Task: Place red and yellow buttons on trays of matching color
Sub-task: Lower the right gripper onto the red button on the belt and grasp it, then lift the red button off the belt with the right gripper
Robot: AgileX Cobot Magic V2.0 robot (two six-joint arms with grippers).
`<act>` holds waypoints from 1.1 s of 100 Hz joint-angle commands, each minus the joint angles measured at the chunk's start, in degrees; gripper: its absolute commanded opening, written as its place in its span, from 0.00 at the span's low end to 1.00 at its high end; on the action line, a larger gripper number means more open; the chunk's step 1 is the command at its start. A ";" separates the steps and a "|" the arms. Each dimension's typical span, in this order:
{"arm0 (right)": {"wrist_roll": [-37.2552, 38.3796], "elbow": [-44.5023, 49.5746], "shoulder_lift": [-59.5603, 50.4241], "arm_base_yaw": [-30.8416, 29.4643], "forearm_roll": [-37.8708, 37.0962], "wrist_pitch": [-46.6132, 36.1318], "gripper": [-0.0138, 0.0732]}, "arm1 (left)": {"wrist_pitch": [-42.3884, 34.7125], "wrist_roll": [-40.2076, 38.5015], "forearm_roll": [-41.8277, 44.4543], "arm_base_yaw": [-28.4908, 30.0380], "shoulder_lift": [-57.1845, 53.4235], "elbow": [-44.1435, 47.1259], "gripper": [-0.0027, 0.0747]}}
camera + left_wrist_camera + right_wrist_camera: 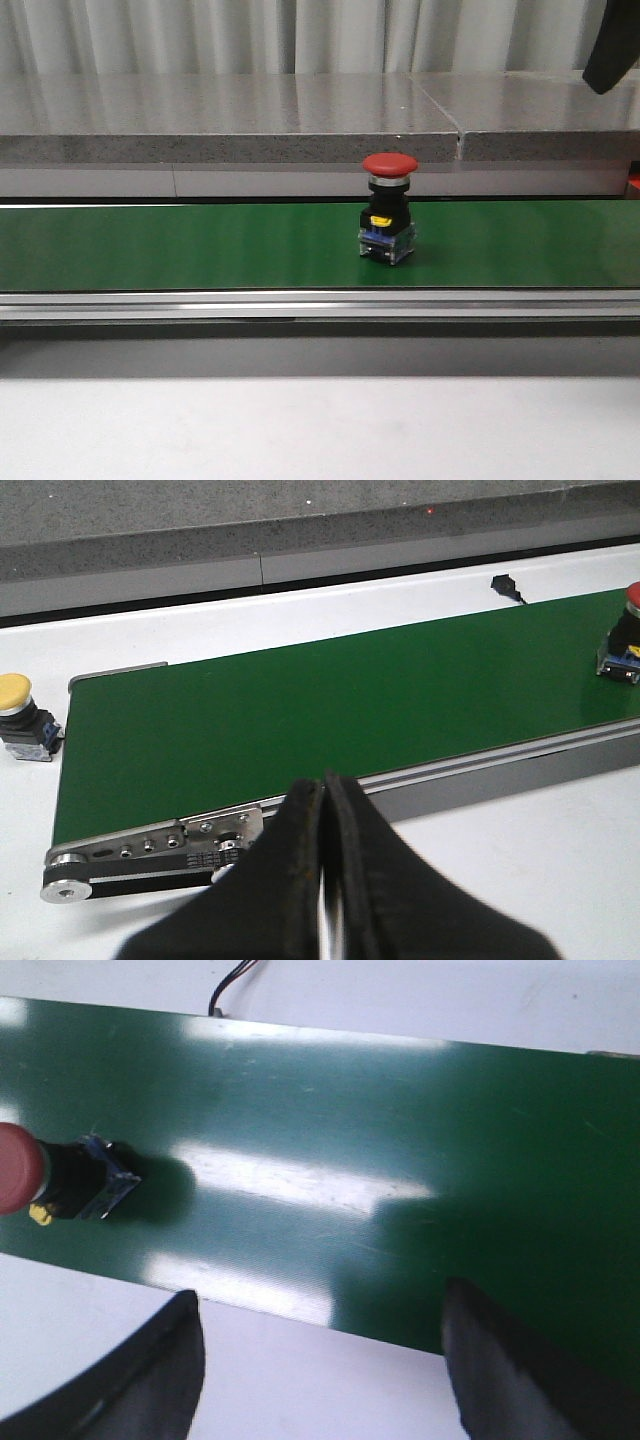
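A red button (389,219) with a black body stands upright on the green belt (200,245), right of its middle. It also shows at one edge of the left wrist view as the red button (624,640) and in the right wrist view as the red button (55,1180). A yellow button (22,712) rests on the white table just off the belt's end. My left gripper (323,790) is shut and empty, held above the belt's near rail. My right gripper (320,1310) is open and empty, over the belt's edge, well apart from the red button. The edge of a red tray is in view at the far right, behind the belt.
A grey stone ledge (230,120) runs behind the belt. A small black cable plug (505,584) lies on the white table beyond the belt. The belt's roller end (70,875) with its metal bracket sits close to my left fingers. A dark piece of the right arm (612,45) hangs at the top right.
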 commanded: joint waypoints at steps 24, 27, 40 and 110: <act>-3.86 -1.50 -1.49 3.96 1.44 -1.01 0.83 | -3.86 -0.20 -1.09 -0.52 0.45 -1.41 0.01; -4.79 -1.55 -1.30 4.21 1.83 -0.95 0.83 | -3.86 -0.20 -1.09 -0.52 0.45 -1.41 0.01; -9.13 -2.97 0.73 4.83 6.05 0.61 0.83 | -3.86 -0.20 -1.09 -0.52 0.45 -1.41 0.01; -21.71 -12.93 16.38 10.96 7.35 3.75 0.82 | -3.86 -0.20 -1.09 -0.52 0.45 -1.41 0.01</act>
